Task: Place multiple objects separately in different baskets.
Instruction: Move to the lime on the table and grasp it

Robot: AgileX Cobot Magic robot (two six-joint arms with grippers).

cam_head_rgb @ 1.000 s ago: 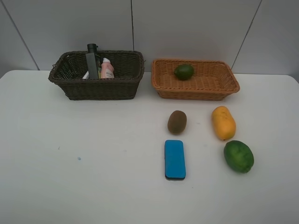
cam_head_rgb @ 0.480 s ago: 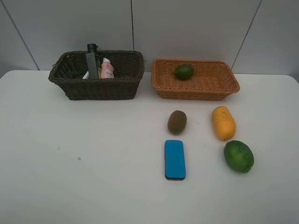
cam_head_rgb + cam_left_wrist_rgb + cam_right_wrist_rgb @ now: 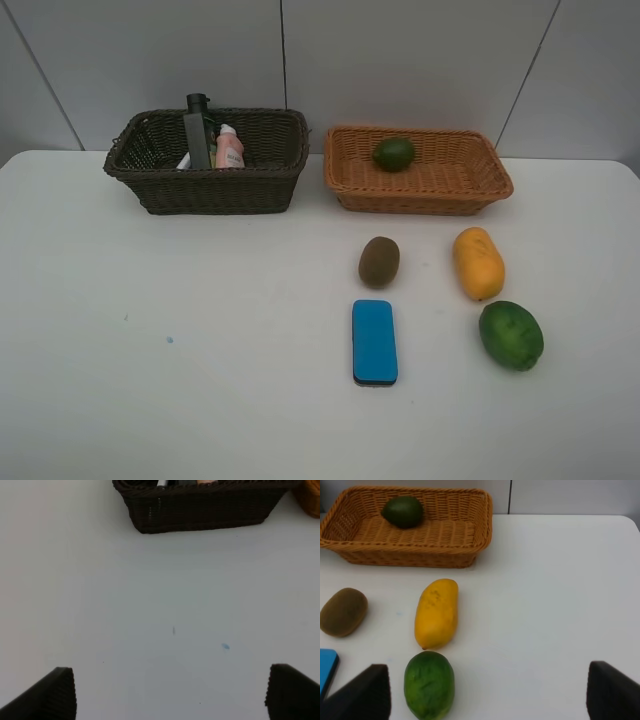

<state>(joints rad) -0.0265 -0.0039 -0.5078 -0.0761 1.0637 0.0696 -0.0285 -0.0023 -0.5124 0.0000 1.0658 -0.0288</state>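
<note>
Hovering over worktop (image 3: 150, 605), left claw (image 3: 172, 697) spread wide, grasping nothing. Right claw (image 3: 487, 695) equally wide, empty, near green fruit (image 3: 429, 684), mango (image 3: 436, 612). Kiwi (image 3: 379, 261), eraser (image 3: 374, 341) on worktop; second green fruit (image 3: 394, 153) in tan basket (image 3: 480, 190); pump bottle (image 3: 197, 135), pink bottle (image 3: 230, 148) in dark basket (image 3: 215, 190).

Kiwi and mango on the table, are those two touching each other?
Apart. The right wrist view shows a bare strip of white table between the kiwi and the mango; the exterior high view shows the same gap.
</note>
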